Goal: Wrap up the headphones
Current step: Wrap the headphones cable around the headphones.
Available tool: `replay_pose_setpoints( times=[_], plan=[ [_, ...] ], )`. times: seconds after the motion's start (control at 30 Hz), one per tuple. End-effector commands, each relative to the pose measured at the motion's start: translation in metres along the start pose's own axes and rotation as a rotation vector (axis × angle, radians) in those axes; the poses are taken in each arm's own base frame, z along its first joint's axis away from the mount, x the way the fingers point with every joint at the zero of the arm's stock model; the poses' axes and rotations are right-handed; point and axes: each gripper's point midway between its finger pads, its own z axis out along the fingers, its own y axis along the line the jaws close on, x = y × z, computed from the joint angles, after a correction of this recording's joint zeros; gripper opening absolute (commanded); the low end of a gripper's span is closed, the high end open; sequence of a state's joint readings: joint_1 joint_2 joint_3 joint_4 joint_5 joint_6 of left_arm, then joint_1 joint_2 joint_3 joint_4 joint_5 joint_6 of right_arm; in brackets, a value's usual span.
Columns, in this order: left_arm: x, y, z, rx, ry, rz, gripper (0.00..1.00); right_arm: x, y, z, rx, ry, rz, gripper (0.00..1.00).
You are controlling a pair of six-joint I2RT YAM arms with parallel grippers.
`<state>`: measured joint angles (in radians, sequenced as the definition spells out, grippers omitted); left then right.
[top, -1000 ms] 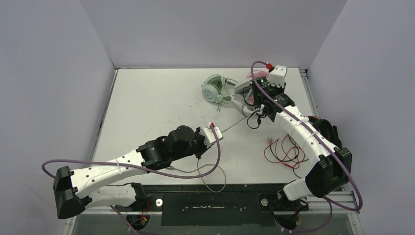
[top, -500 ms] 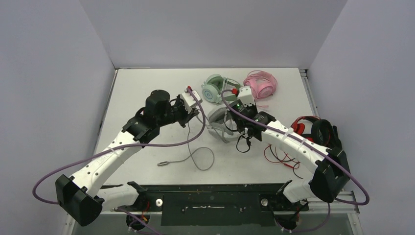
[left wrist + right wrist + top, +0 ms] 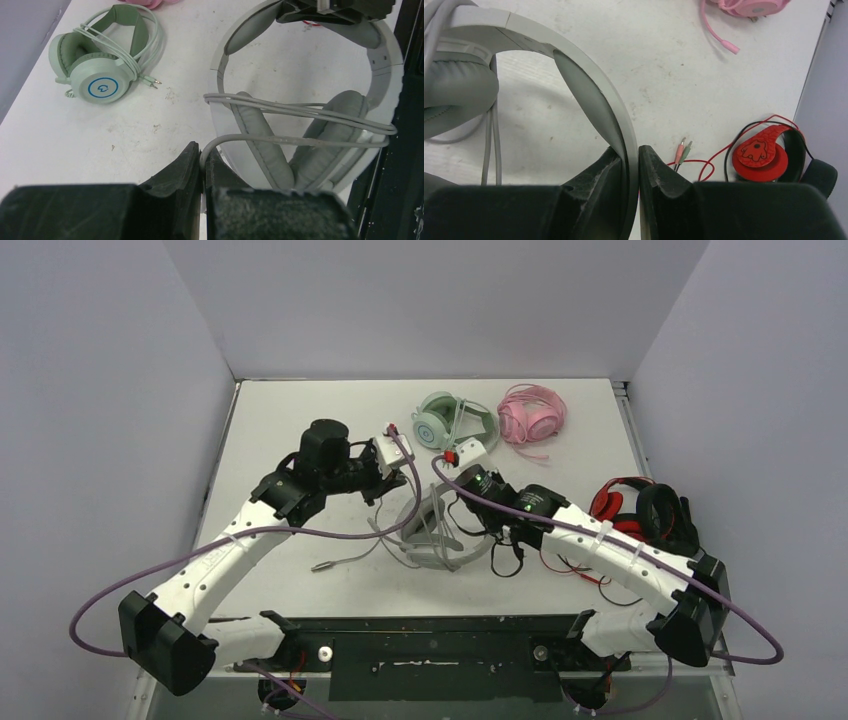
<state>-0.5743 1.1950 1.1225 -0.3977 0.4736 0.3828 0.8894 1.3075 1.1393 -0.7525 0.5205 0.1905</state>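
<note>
Grey headset (image 3: pixel 440 540) drawn nearer, right fingers (image 3: pixel 658 172) clamping its band (image 3: pixel 589 100), left fingers (image 3: pixel 184 167) apparently pinching its cable (image 3: pixel 300 107)

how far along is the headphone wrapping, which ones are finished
Done: the mint green headset has the mint cable looped round its band, and the pink headset looks bundled too. In hand: the right gripper clamps the headband of the grey headset while the left gripper pinches the grey cable, a couple of turns across the cups. Left: the plug end lies loose on the table.
</note>
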Motion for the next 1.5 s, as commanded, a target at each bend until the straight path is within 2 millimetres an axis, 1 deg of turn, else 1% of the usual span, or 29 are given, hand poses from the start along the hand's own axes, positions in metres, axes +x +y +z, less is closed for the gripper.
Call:
replay_pose_setpoints(
  times=[0.0, 0.07, 0.1, 0.23, 0.3, 0.37, 0.4, 0.47, 0.57, 0.67, 0.73, 0.83, 0.97, 1.07, 1.2, 1.27, 1.4, 1.47],
  plan=[
    [-0.032, 0.022, -0.009, -0.07, -0.071, 0.095, 0.01, -0.013, 0.01, -0.038, -0.115, -0.066, -0.061, 0.0],
    [-0.032, 0.017, -0.005, -0.026, -0.094, 0.08, 0.01, -0.018, 0.019, -0.048, -0.185, -0.103, -0.056, 0.0],
    [-0.034, 0.015, -0.003, -0.009, -0.112, 0.044, 0.01, -0.021, 0.022, -0.053, -0.212, -0.123, -0.047, 0.0],
    [-0.05, 0.016, -0.001, 0.052, -0.223, -0.059, 0.03, -0.033, 0.021, -0.074, -0.288, -0.199, 0.009, 0.0],
    [-0.053, 0.022, -0.001, 0.048, -0.267, -0.107, 0.06, -0.04, 0.025, -0.088, -0.358, -0.247, 0.028, 0.0],
    [-0.055, 0.026, 0.0, 0.053, -0.307, -0.15, 0.12, -0.046, 0.029, -0.102, -0.426, -0.296, 0.043, 0.0],
    [-0.059, 0.028, 0.0, 0.053, -0.334, -0.178, 0.13, -0.05, 0.029, -0.109, -0.45, -0.319, 0.053, 0.0],
    [-0.068, 0.03, -0.001, 0.059, -0.381, -0.252, 0.16, -0.057, 0.028, -0.121, -0.489, -0.358, 0.079, 0.0],
    [-0.079, 0.029, -0.004, 0.069, -0.455, -0.301, 0.21, -0.067, 0.03, -0.139, -0.551, -0.398, 0.102, 0.0],
    [-0.072, 0.032, 0.0, 0.047, -0.478, -0.333, 0.23, -0.081, 0.027, -0.157, -0.591, -0.435, 0.144, 0.0],
    [-0.065, 0.032, 0.004, 0.043, -0.484, -0.359, 0.24, -0.092, 0.019, -0.167, -0.586, -0.454, 0.191, 0.0],
    [-0.056, 0.03, 0.008, 0.044, -0.518, -0.405, 0.25, -0.106, 0.003, -0.177, -0.541, -0.457, 0.259, 0.0],
    [-0.049, 0.024, 0.01, 0.06, -0.579, -0.456, 0.25, -0.126, -0.017, -0.19, -0.488, -0.477, 0.337, 0.0],
    [-0.041, 0.016, 0.019, 0.077, -0.576, -0.474, 0.26, -0.141, -0.032, -0.201, -0.452, -0.508, 0.385, 0.0],
    [-0.032, 0.003, 0.036, 0.093, -0.563, -0.48, 0.3, -0.161, -0.046, -0.215, -0.428, -0.546, 0.428, 0.0],
    [-0.028, 0.001, 0.042, 0.082, -0.567, -0.479, 0.34, -0.171, -0.051, -0.219, -0.411, -0.558, 0.447, 0.0],
    [-0.015, 0.003, 0.055, 0.039, -0.565, -0.479, 0.42, -0.188, -0.063, -0.234, -0.405, -0.608, 0.493, 0.0],
    [-0.004, 0.009, 0.064, 0.011, -0.551, -0.491, 0.46, -0.196, -0.067, -0.241, -0.416, -0.635, 0.515, 0.0]
  ],
)
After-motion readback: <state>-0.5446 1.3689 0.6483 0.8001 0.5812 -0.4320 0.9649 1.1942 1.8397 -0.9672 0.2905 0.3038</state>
